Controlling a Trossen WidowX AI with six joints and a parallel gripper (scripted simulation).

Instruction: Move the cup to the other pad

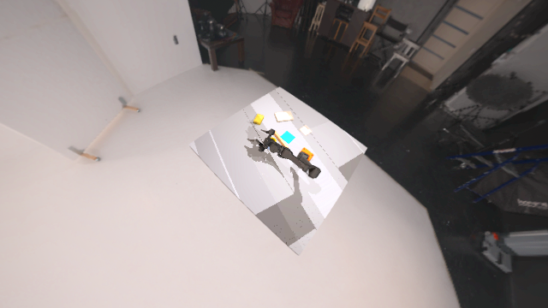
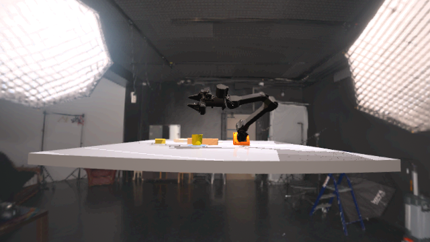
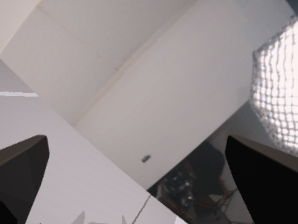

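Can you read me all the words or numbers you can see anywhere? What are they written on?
None can be read.
The dark bag by the blue ladder carries pale lettering, too blurred to read.
The yellow cup, the orange base, the table and the open tool show no writing.

1. You're in a photo studio: big softboxes (image 2: pixel 50 50) glow upper left and right of the exterior view.
2. A white backdrop (image 1: pixel 86 56) fills the top view's left.
3. Ladder (image 2: pixel 336 198) and chairs (image 1: pixel 364 38) stand around.
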